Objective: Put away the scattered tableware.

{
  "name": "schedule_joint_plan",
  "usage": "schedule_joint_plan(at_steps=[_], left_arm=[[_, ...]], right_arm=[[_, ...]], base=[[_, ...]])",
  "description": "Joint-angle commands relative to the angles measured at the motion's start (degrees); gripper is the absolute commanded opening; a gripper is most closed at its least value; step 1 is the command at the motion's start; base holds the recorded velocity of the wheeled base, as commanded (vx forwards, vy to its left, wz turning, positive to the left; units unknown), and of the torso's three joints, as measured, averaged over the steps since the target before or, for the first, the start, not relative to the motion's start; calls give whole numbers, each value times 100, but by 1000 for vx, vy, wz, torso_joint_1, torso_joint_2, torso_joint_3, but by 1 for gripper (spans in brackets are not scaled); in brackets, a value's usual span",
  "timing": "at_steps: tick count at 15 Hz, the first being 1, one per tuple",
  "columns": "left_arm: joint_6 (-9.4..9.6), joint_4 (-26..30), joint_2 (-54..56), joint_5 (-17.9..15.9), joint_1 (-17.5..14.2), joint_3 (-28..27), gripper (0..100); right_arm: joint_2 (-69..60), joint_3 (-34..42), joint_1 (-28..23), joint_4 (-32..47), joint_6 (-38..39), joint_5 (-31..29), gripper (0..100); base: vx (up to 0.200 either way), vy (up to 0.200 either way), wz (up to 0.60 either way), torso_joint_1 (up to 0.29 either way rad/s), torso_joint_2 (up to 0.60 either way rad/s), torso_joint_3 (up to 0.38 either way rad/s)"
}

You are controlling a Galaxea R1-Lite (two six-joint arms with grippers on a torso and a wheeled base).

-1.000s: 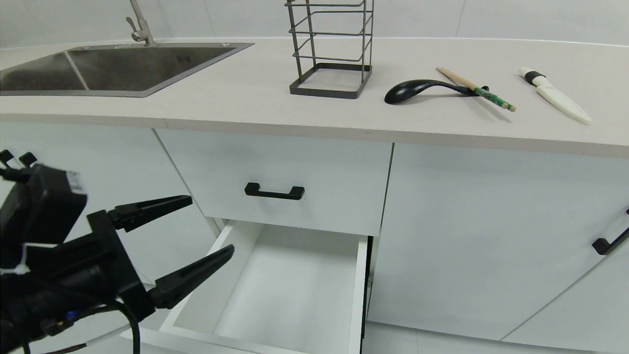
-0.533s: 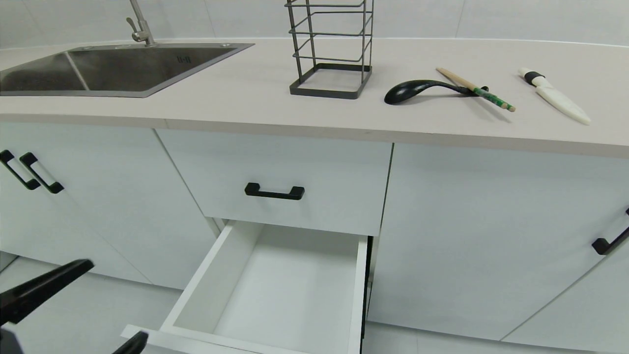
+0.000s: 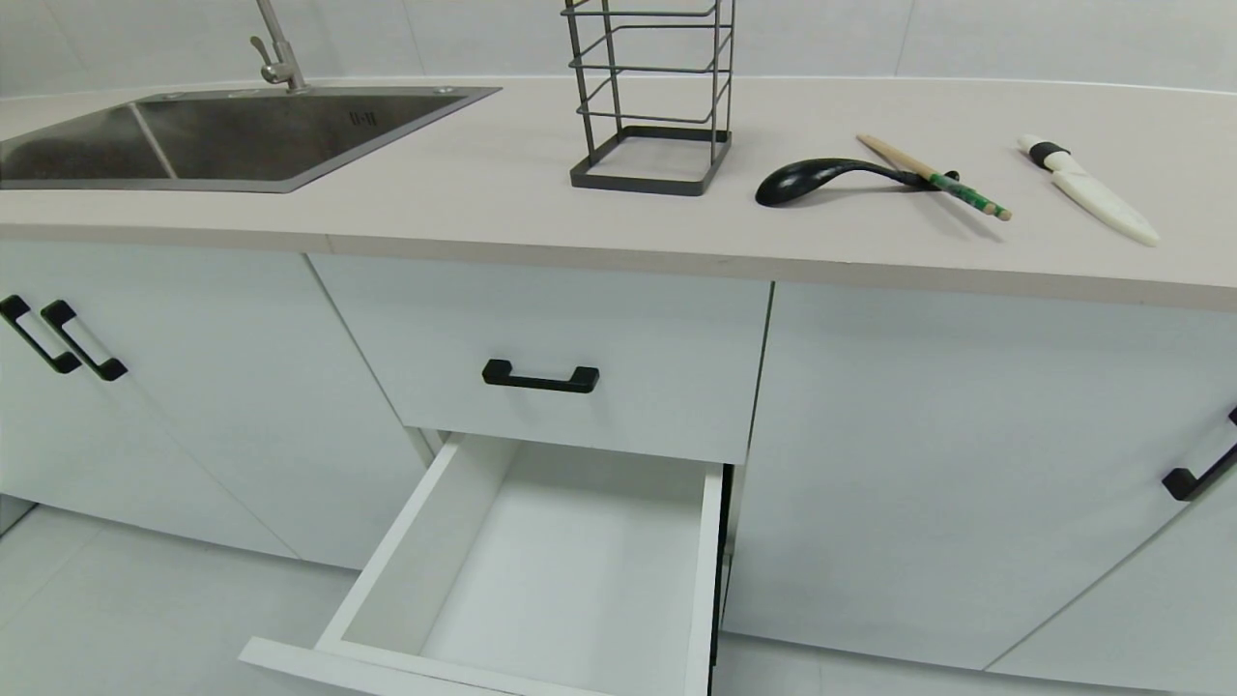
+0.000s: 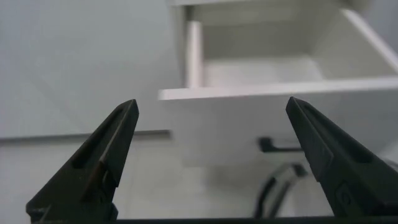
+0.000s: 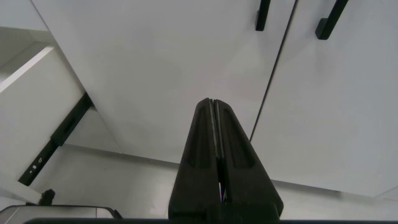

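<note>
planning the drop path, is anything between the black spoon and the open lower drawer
Nothing visible blocks it. The black spoon lies on the counter right of the wire rack, and the lower drawer stands pulled out below. The chopsticks cross its handle end, so lifting may disturb them.

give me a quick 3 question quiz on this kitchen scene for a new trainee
1. True or false: the lower drawer is pulled open, and the part in view has nothing in it.
2. Which item on the counter lies nearest the wire rack? A) white knife B) black spoon C) chopsticks
3. Which has its fingers closed together, the left gripper or the right gripper?

Key: 1 true; 2 B; 3 the right gripper. The left gripper is open, facing the drawer.
</note>
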State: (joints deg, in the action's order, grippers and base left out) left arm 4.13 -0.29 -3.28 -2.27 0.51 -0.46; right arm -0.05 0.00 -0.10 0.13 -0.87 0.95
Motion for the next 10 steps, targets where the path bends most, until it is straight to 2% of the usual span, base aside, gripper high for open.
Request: schedule_joint_plan(at_steps=[1,2,5,8,9,10], left_arm=[[-62,20,328,183,-78,46,100],[35,20,328,209,-78,46,100],[167,3,328,165,-78,46,100],[167,3,328,165,-78,46,100],[132,12,328,174,-78,46,100],[9,20,328,183,-78,46,100]], right_arm=[[5,0,1,4,-1,2,0],[5,0,1,4,7,2,0],[5,0,1,4,-1,2,0],[5,0,1,4,-1,2,0],[5,0,1,-5,-1,2,0],[5,0,1,4,-1,2,0]], base=[[0,0,0,0,0,0],[0,0,0,0,0,0],[0,0,0,0,0,0],[0,0,600,1,4,2],[0,0,0,0,0,0],[0,0,0,0,0,0]])
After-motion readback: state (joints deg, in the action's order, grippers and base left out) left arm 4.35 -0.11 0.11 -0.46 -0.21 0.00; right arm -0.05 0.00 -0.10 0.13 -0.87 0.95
